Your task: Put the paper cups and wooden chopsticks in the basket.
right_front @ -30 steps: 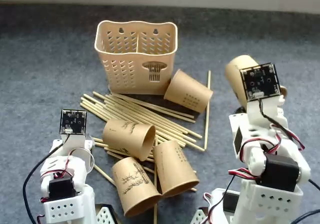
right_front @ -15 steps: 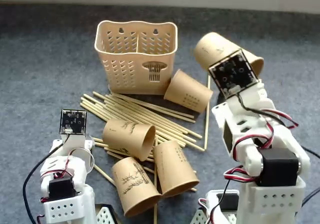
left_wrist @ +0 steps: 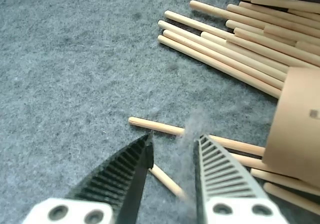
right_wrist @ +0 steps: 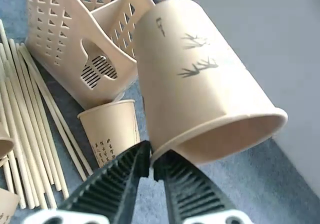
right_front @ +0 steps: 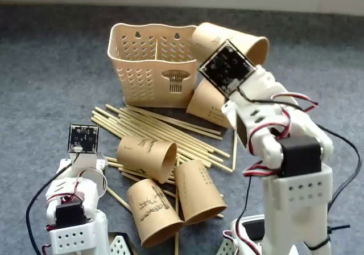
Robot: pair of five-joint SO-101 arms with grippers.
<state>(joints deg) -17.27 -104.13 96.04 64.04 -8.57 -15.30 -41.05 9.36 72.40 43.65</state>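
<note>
My right gripper (right_wrist: 151,156) is shut on the rim of a paper cup (right_wrist: 200,84), holding it tilted in the air at the right upper corner of the beige basket (right_front: 122,67); the held cup (right_front: 233,38) touches or nearly touches the basket's rim. One cup (right_front: 211,104) lies against the basket's right side. Three more cups (right_front: 147,155) (right_front: 198,189) (right_front: 152,209) lie on the wooden chopsticks (right_front: 165,131) spread in front. My left gripper (left_wrist: 174,143) is open just above the carpet, over two chopsticks, with a cup (left_wrist: 295,129) beside it.
Grey carpet (right_front: 51,84) covers the whole table. The left arm (right_front: 79,181) sits low at the front left, the right arm's base (right_front: 298,204) at the front right. The basket has a divider and two compartments.
The right arm swung left and up with the cup, from the far right side to the basket's right corner. The left arm has not moved.
</note>
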